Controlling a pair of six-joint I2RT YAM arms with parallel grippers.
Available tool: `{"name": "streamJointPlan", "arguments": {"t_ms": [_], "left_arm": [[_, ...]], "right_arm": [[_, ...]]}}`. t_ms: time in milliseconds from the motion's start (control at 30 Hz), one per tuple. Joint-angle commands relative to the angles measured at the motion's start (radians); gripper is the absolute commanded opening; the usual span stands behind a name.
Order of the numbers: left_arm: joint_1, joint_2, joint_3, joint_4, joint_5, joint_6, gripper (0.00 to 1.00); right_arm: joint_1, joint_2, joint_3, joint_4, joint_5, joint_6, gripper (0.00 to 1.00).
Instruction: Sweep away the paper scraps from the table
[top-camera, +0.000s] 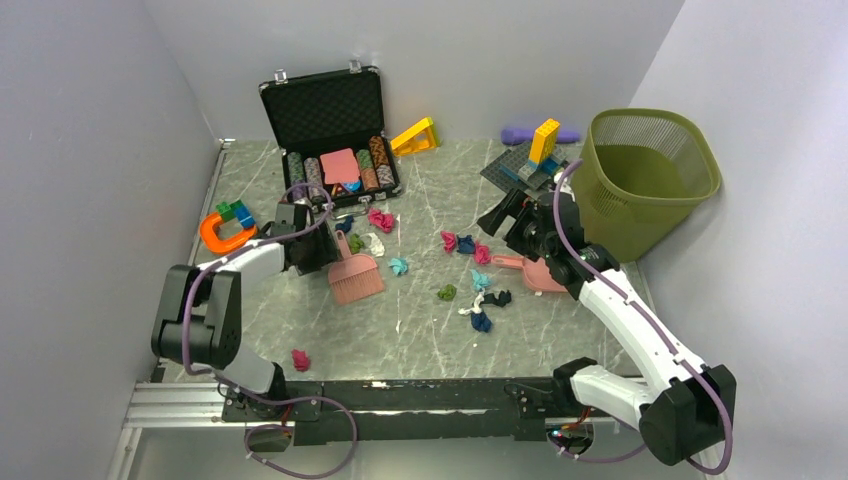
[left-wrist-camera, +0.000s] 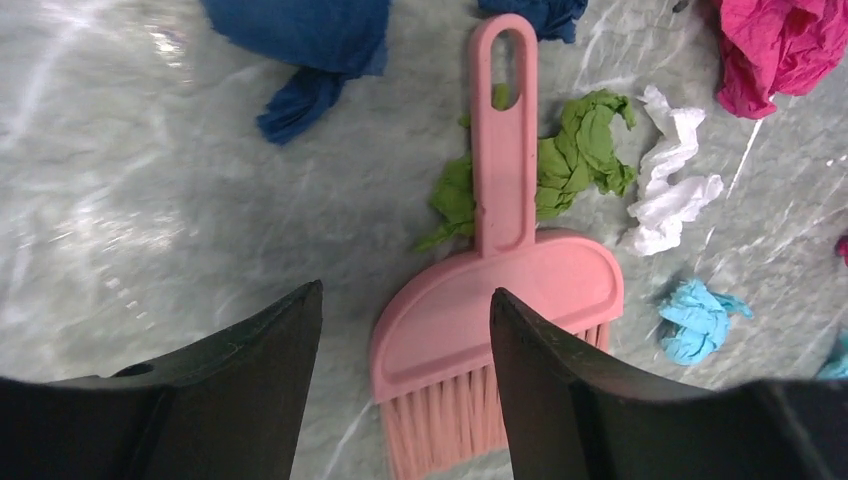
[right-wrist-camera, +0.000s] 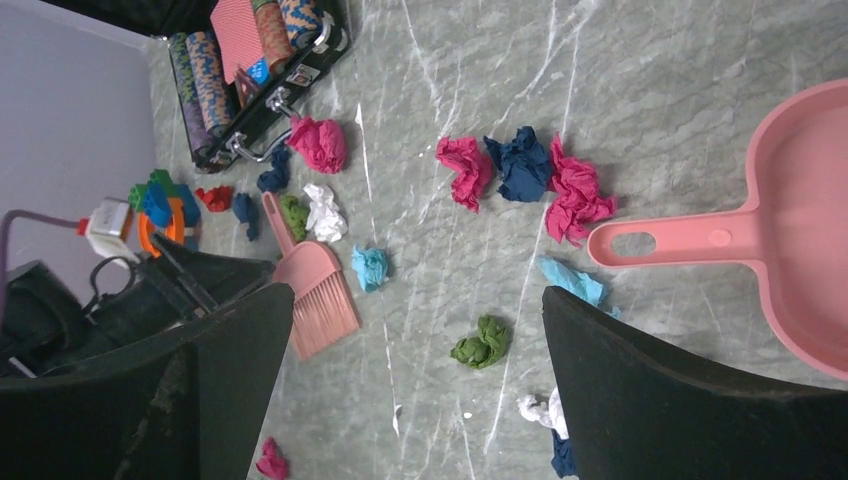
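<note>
Crumpled paper scraps lie across the grey marble table (top-camera: 420, 340): magenta (top-camera: 381, 219), white (top-camera: 375, 243), teal (top-camera: 398, 266), green (top-camera: 447, 292), dark blue (top-camera: 466, 244), and a lone magenta wad (top-camera: 300, 359) near the front. A pink brush (top-camera: 355, 275) lies flat on a green wad (left-wrist-camera: 580, 150). My left gripper (top-camera: 315, 250) is open just above the brush head (left-wrist-camera: 500, 300), its fingers apart on either side. My right gripper (top-camera: 503, 217) is open and empty above the scraps, beside the pink dustpan (top-camera: 540, 272), whose handle (right-wrist-camera: 665, 240) points towards them.
An open black case of poker chips (top-camera: 335, 130) stands at the back. A green wastebasket (top-camera: 650, 175) stands at the back right. Building blocks on a grey plate (top-camera: 535, 155), a yellow piece (top-camera: 415, 137) and an orange horseshoe toy (top-camera: 225, 232) lie around the edges.
</note>
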Motion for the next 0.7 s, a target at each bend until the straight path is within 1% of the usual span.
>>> {"name": "streamJointPlan", "arguments": {"t_ms": [0,133,167,267,400,467,533,667], "left_arm": [[0.008,0.07,-0.002,0.141,0.181,-0.05,0.65],[-0.01,0.061,-0.104,0.273,0.266,-0.118,0.66],[-0.024,0.052,-0.146,0.298,0.27,-0.135,0.67],[-0.097,0.016,-0.21,0.34,0.256,-0.179,0.68],[-0.229,-0.028,-0.227,0.334,0.214,-0.23,0.68],[-0.306,-0.057,-0.215,0.303,0.175,-0.246,0.68],[-0.36,-0.082,-0.198,0.268,0.145,-0.256,0.68],[-0.434,-0.097,-0.186,0.26,0.169,-0.28,0.69]], "right_arm": [[-0.002,-0.027,0.024,0.007,0.029,-0.022,1.0],[-0.003,-0.038,0.012,0.011,0.04,-0.02,1.0],[-0.003,-0.039,0.01,0.012,0.04,-0.02,1.0],[-0.002,-0.039,0.005,0.013,0.043,-0.021,1.0],[-0.002,-0.034,0.004,0.01,0.046,-0.024,1.0],[-0.002,-0.031,0.008,0.01,0.042,-0.025,1.0],[-0.003,-0.031,0.009,0.009,0.043,-0.026,1.0],[-0.003,-0.041,0.001,0.011,0.042,-0.02,1.0]]}}
